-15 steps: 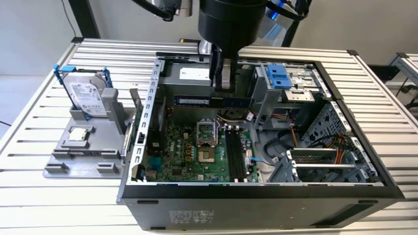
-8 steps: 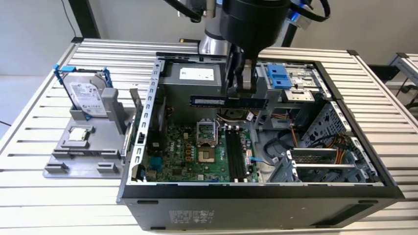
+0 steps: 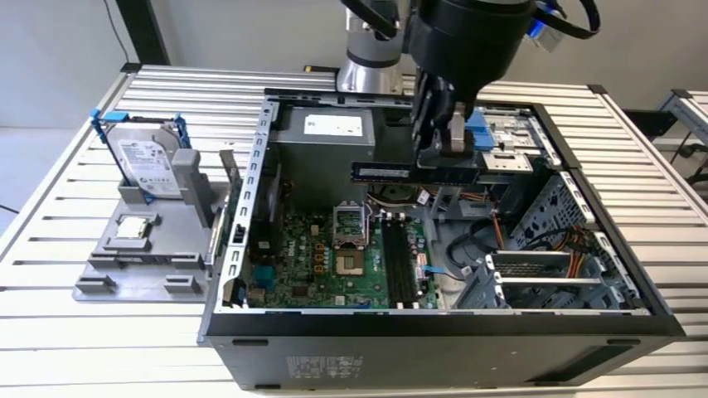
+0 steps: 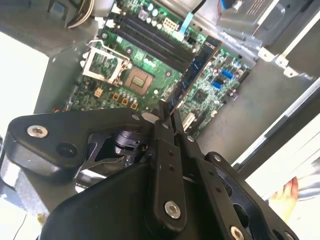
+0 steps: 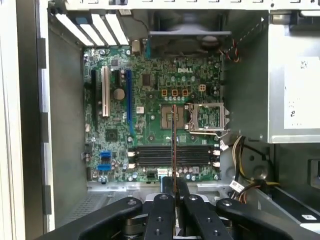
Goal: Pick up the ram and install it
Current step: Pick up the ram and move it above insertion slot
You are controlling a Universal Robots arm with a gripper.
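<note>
One ram [image 3: 382, 172] clamped in gripper [image 3: 445, 164] above motherboard [image 3: 332, 261]; cables [image 3: 470, 245] beside.

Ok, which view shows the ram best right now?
The exterior view: the ram shows its broad side there, label facing the camera. The second wrist view shows it obliquely; the first wrist view shows it edge-on, as a thin line.

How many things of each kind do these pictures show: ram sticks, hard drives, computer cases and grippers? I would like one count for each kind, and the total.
ram stick, clamped in the gripper above the open case: 1
hard drive, upright in its blue frame: 1
computer case: 1
gripper: 1
Total: 4
</note>
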